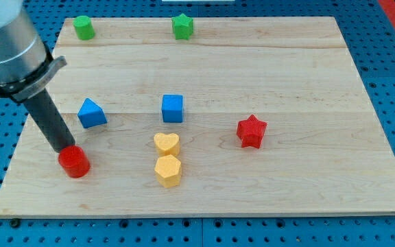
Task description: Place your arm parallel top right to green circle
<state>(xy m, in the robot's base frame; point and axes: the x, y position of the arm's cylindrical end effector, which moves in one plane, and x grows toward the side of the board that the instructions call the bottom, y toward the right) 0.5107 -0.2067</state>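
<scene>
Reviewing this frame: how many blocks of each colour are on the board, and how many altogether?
Green: 2, the green circle and green star.
Blue: 2, the blue triangle and blue cube.
Yellow: 2, the yellow heart and yellow hexagon.
Red: 2, the red star and red cylinder.
Total: 8.

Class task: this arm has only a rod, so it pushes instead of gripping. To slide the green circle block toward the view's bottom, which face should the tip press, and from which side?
Press the round side wall of the green circle that faces the view's top, centred, since a curved wall slips off-centre. My tip now sits far below it, at the red cylinder.
</scene>
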